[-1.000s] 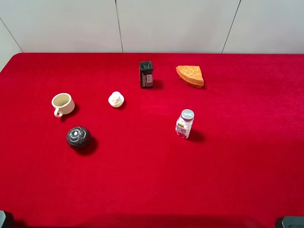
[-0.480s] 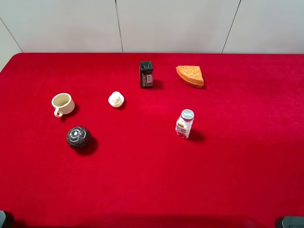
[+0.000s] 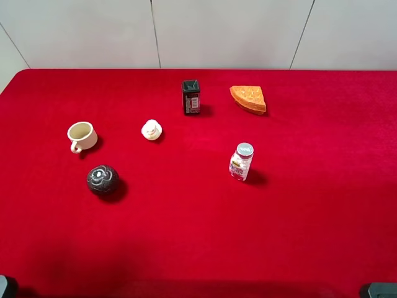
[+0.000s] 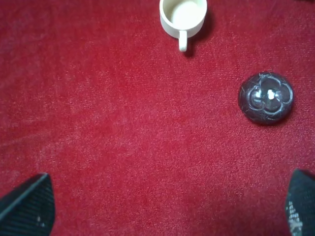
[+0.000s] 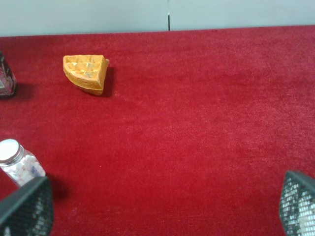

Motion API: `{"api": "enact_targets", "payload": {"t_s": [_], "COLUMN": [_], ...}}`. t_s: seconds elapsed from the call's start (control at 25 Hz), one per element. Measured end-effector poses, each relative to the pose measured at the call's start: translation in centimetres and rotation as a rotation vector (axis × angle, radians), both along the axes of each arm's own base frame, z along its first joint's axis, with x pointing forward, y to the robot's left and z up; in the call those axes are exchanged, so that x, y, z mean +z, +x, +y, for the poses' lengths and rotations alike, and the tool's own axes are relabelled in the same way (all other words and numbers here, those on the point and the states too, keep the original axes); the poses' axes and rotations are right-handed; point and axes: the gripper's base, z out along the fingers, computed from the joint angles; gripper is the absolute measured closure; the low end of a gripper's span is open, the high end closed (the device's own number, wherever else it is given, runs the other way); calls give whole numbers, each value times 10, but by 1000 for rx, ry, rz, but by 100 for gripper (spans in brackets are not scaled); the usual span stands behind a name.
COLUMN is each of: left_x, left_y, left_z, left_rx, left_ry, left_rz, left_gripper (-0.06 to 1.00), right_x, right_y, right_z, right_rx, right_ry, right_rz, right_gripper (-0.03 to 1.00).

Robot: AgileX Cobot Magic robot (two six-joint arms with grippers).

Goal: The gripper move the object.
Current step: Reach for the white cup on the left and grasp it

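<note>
The cream mug [image 3: 81, 136] stands upright on the red cloth at the left, handle toward the front; it also shows in the left wrist view [image 4: 183, 17]. My left gripper [image 4: 162, 206] is open and empty, its fingertips [image 4: 27, 204] wide apart, well short of the mug. It is out of sight in the high view. My right gripper [image 5: 162, 206] is open and empty at the front right.
A dark patterned ball [image 3: 103, 179] [image 4: 266, 97] lies just in front of the mug. A white figurine [image 3: 151, 130], a black box [image 3: 191, 97], an orange wedge [image 3: 249, 99] [image 5: 86, 73] and a small bottle [image 3: 241, 161] [image 5: 17, 167] stand farther right.
A faint shadow has spread over the cloth at the front left. No object has moved.
</note>
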Motion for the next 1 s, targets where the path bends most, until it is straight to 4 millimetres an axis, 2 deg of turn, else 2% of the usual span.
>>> {"api": "enact_targets", "payload": {"t_s": [0.24,0.4,1.0], "left_x": [-6,-16,-78], "left_y": [40,65,136], "left_z": [-1,-2,-10], "left_rx": [0,-1,-27], "left_ry": [-4,-21,-29], "left_rz": [66,81,206], "left_gripper": [3,3,0], "right_x": [0,0,0], "right_y": [0,0,0], "right_z": [0,0,0], "right_rx": [0,0,0], "right_ry": [0,0,0], "right_rz": [0,0,0], "right_gripper": [27,27,27]}}
